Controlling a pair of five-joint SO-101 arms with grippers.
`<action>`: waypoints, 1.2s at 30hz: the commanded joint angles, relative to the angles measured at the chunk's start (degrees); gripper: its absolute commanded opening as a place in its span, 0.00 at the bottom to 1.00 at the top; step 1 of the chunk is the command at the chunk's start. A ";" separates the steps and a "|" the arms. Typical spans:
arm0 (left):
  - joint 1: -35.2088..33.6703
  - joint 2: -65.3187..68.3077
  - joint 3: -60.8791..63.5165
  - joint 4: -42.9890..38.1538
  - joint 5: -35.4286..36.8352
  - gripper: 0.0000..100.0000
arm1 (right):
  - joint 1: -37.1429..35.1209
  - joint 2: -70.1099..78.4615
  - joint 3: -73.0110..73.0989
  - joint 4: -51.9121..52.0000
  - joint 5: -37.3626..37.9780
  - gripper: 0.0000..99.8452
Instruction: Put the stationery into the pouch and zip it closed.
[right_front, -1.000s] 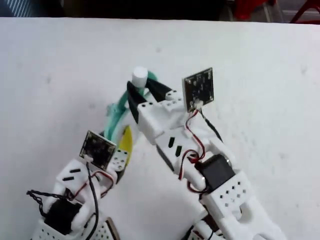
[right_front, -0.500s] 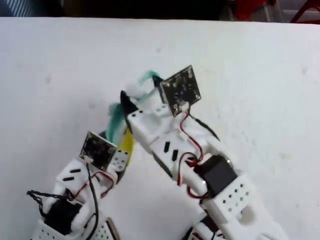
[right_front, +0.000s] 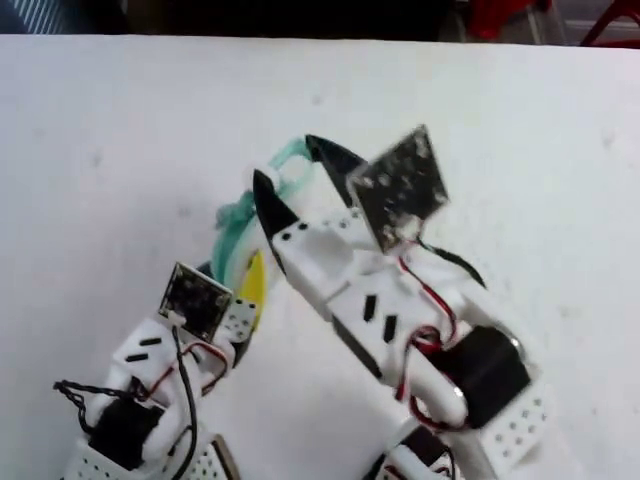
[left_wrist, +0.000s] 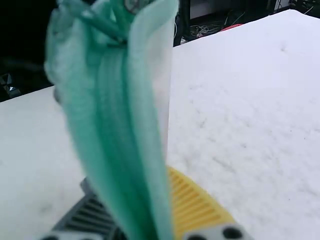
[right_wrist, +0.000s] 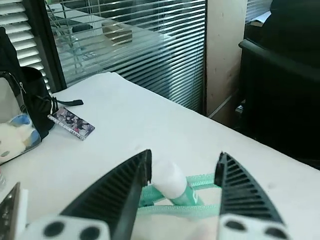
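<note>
Green-trimmed pouch looks soft, limp, light; left gripper clamps its end; right gripper open, empty, at pouch mouth by white stick: rigid, probably slick, pinch mid-barrel.

From above we barely see the pouch: the left arm and right arm cover most of it, and the right one's camera board is smeared. In the left wrist view it's a fuzzy green strip, cropped at both ends, hiding the middle of the left end effector. The white-capped thing past the tips of the right end effector dips behind the pouch rim; we can't tell what it is.
</note>
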 joint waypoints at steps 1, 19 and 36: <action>0.66 -0.92 -0.97 -2.37 -0.88 0.02 | -1.98 1.45 -2.46 1.36 0.79 0.10; 0.66 -0.92 0.00 -2.81 -0.88 0.02 | 4.00 9.80 -1.58 -4.53 6.77 0.02; -1.10 -0.92 0.09 -2.37 -0.44 0.16 | 6.90 5.58 -5.71 -2.07 6.95 0.06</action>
